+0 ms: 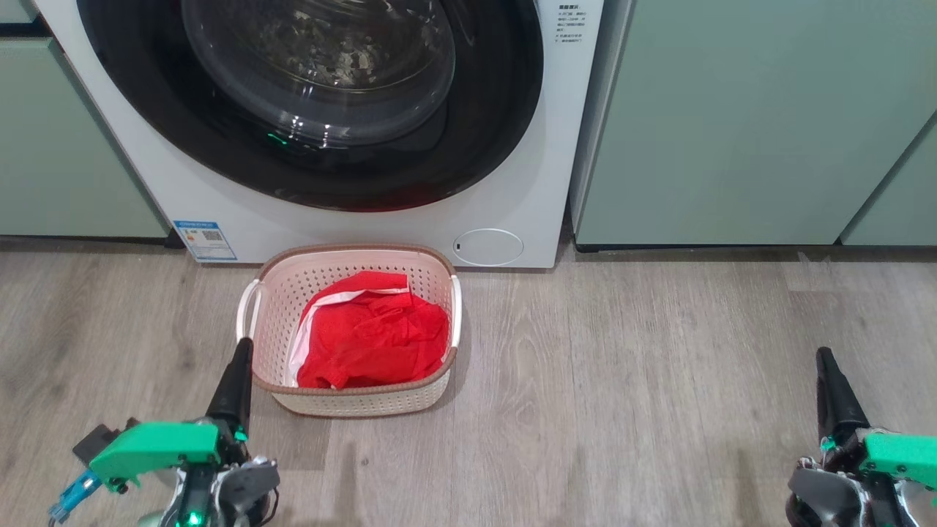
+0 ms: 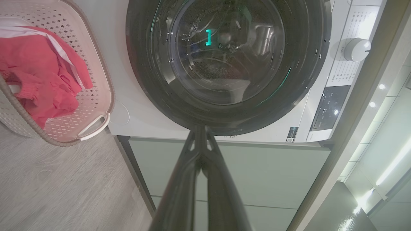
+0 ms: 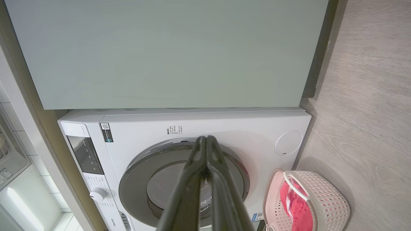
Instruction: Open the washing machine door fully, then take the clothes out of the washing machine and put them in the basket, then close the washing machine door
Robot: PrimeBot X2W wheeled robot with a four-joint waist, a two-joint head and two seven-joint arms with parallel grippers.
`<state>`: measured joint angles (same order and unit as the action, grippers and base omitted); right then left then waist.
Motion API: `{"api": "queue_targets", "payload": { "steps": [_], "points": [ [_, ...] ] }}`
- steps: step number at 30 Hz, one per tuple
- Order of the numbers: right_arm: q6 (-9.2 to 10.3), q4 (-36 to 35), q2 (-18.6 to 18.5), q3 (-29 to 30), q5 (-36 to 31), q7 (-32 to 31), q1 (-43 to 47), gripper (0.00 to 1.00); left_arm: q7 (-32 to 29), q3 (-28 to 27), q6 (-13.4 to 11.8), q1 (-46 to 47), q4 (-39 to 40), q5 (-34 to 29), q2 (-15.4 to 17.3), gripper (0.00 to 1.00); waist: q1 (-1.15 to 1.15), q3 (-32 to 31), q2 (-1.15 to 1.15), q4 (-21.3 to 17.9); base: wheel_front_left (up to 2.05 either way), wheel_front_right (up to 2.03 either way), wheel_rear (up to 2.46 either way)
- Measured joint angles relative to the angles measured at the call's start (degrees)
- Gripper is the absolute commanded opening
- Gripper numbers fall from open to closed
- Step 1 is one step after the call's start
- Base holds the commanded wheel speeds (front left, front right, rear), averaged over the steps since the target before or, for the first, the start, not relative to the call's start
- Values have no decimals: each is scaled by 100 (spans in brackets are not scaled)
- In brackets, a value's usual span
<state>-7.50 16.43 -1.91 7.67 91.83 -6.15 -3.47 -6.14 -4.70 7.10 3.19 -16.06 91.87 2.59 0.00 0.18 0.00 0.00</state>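
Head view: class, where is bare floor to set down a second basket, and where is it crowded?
Widest bare floor: between the basket and the right tool, pale green cabinet behind. Smaller patch: left of the basket. Crowded: the gap between basket and washing machine, and by the left tool at the basket's corner.

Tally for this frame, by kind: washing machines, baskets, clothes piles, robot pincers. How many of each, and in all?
washing machine: 1
basket: 1
red clothes pile: 1
pincers: 2 (left pincer, right pincer)
Total: 5
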Motion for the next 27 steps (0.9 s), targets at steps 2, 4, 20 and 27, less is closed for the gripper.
{"api": "queue_targets", "payload": {
  "steps": [2, 4, 20, 27],
  "points": [
    [0, 0, 0, 0, 0, 0, 0, 0, -1, 0, 0, 0, 0, 0, 0, 0, 0, 0, 0, 0, 0, 0, 0],
    [-1, 0, 0, 0, 0, 0, 0, 0, 0, 0, 0, 0, 0, 0, 0, 0, 0, 0, 0, 0, 0, 0, 0],
    [0, 0, 0, 0, 0, 0, 0, 0, -1, 0, 0, 0, 0, 0, 0, 0, 0, 0, 0, 0, 0, 0, 0],
    [0, 0, 0, 0, 0, 0, 0, 0, 0, 0, 0, 0, 0, 0, 0, 0, 0, 0, 0, 0, 0, 0, 0]
  ]
}}
